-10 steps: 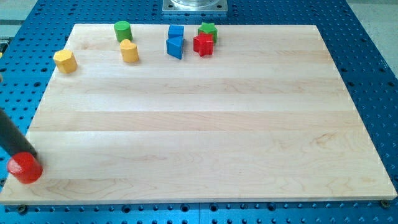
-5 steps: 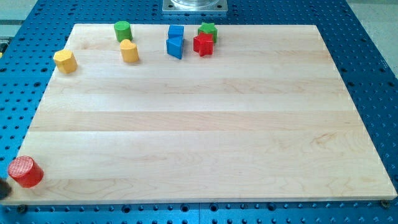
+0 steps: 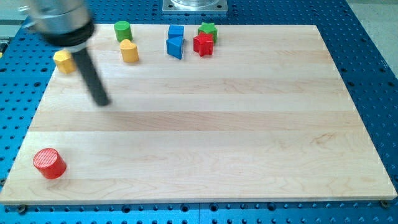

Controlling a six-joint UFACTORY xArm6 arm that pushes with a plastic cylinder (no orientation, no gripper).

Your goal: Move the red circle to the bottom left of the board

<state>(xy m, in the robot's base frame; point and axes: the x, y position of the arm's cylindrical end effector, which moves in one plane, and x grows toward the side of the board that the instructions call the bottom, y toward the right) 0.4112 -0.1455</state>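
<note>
My tip (image 3: 101,102) has swung well up from the red circle (image 3: 49,163), which slid slightly right yet sits bottom-left on the surface (image 3: 205,130); task looks done, and no pincer exists to report.

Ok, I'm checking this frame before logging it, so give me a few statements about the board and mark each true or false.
1. The red circle sits near the board's bottom left corner. True.
2. My tip touches the red circle. False: it is well above it in the view, apart, nearer the yellow blocks.
3. Two blue blocks sit close together near the view's top. True.
4. The green cylinder lies at the view's bottom right. False: it is at the top, left of centre.
5. The red star sits just below the green star. True.
</note>
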